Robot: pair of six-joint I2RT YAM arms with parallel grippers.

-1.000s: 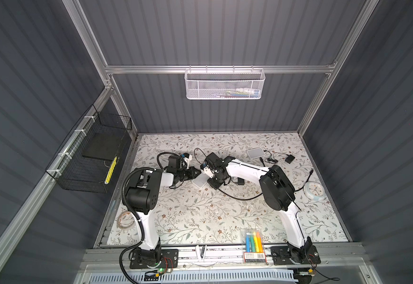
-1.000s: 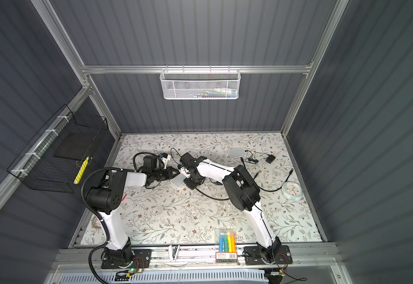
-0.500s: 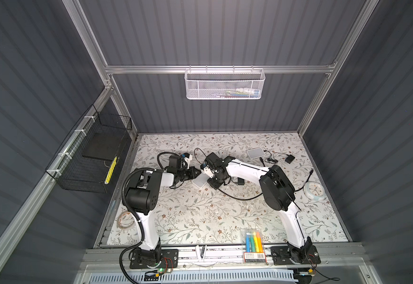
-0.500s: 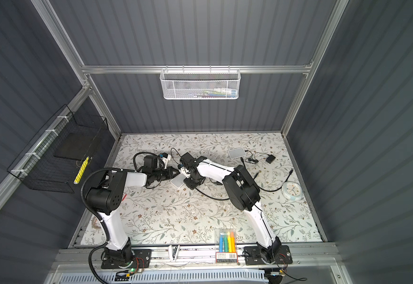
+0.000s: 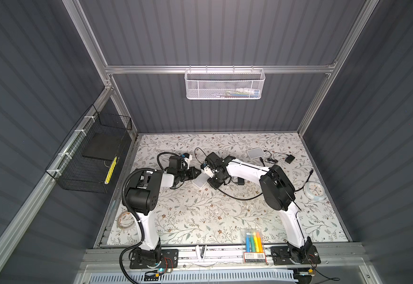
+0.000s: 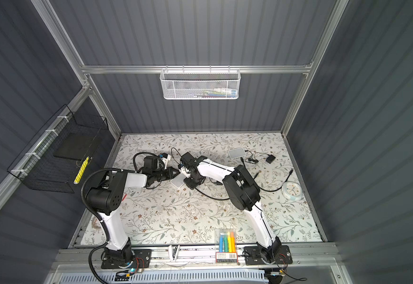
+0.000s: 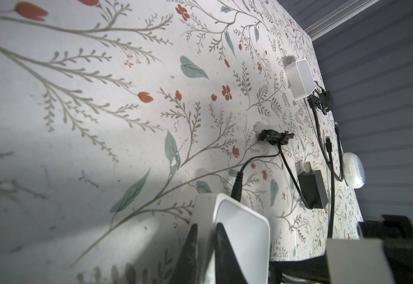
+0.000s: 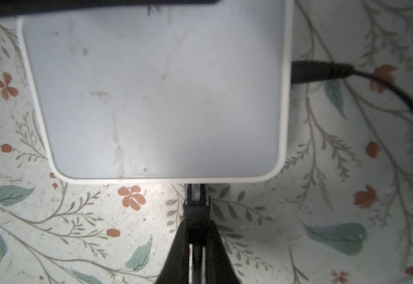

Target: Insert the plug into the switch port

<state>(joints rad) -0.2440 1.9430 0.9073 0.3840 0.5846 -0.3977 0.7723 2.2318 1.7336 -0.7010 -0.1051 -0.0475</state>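
1. We see the left gripper (image 7: 206, 225) clamped on the white switch (image 7: 244, 228) by its edge, on the flowered table (image 7: 102, 98).
2. We see the right gripper (image 8: 196, 222) pinching the black plug (image 8: 195, 209), tip against the switch's side.

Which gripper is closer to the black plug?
Right. The right gripper is clamped on the plug; the left gripper pinches the switch at its opposite edge.
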